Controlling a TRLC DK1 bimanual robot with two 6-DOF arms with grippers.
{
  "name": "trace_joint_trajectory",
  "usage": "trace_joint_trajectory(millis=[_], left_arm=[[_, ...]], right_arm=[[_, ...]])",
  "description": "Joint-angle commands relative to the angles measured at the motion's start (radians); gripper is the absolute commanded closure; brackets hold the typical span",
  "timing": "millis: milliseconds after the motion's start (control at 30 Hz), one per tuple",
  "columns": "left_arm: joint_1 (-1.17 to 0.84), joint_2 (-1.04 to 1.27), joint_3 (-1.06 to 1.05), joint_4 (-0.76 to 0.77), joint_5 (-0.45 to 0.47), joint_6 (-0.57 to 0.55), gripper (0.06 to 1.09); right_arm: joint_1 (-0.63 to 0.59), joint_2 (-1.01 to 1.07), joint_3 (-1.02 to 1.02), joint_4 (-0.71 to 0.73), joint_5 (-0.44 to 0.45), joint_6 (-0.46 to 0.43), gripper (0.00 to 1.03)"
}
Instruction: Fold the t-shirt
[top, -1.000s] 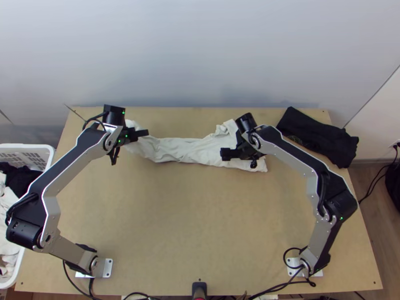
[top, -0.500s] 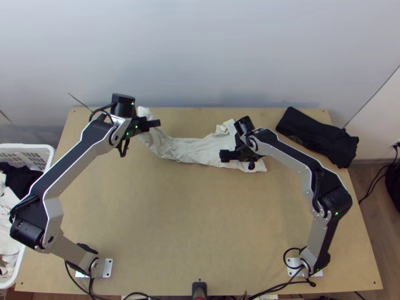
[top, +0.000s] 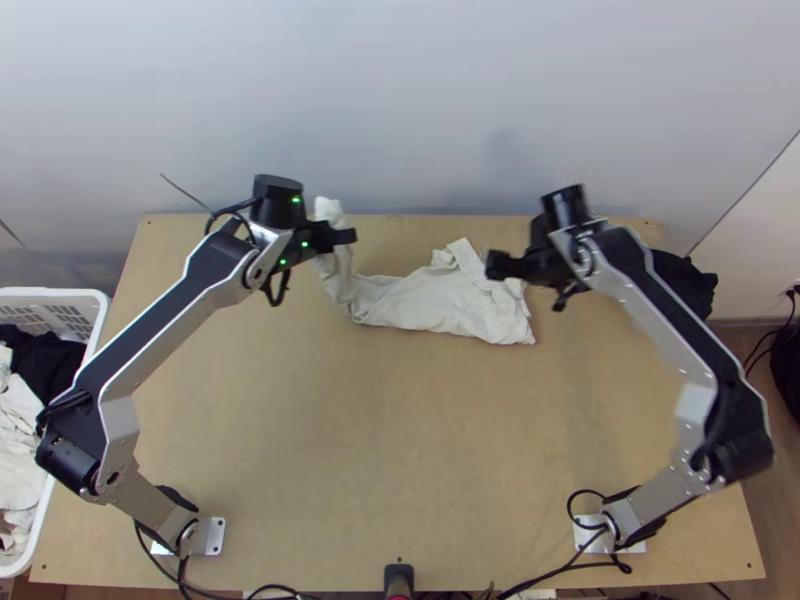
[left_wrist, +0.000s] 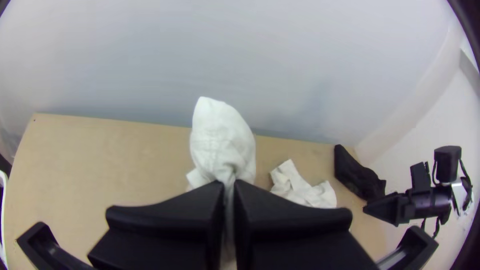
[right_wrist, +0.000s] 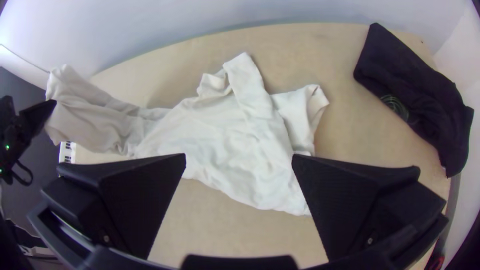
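In the top view my left gripper holds one end of the white t-shirt raised above the table's far part. From there the cloth slopes down to a loose, wrinkled heap at the far middle. The left wrist view has the left gripper shut on the bunched cloth, a lump standing out past the fingers. My right gripper is over the shirt's right part. In the right wrist view the right gripper is wide open, with the lying part of the shirt below and beyond it.
A folded black garment lies at the table's far right corner, partly behind the right arm in the top view. A white basket with dark and white clothes stands off the table's left edge. A wall rises behind the far edge.
My left gripper has moved right and farther up the picture, bringing the shirt's held end along. The right gripper has mostly risen, and is still over the shirt's right part.
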Motion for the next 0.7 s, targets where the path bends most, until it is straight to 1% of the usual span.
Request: trace_joint_trajectory(millis=[0, 167, 233, 300, 400, 667], left_arm=[[-0.122, 0.032, 0.069, 0.025, -0.013, -0.020, 1.04], [-0.203, 0.090, 0.110, 0.053, -0.026, -0.019, 1.04], [-0.234, 0.122, 0.130, 0.062, -0.045, -0.011, 1.04], [-0.258, 0.148, 0.135, 0.106, -0.055, -0.003, 1.04], [-0.295, 0.207, 0.152, 0.172, -0.096, 0.026, 1.04], [-0.349, 0.438, 0.337, 0.189, -0.131, 0.043, 1.04]], right_arm=[[-0.057, -0.116, 0.048, -0.079, -0.024, 0.005, 0.04], [-0.065, -0.170, 0.042, -0.111, -0.024, 0.028, 0.04], [-0.066, -0.188, 0.038, -0.122, -0.026, 0.030, 0.04], [-0.068, -0.205, 0.031, -0.136, -0.026, 0.028, 0.04], [-0.076, -0.224, 0.018, -0.146, -0.026, 0.025, 0.04], [-0.088, -0.270, -0.007, -0.169, -0.026, 0.025, 0.04]])
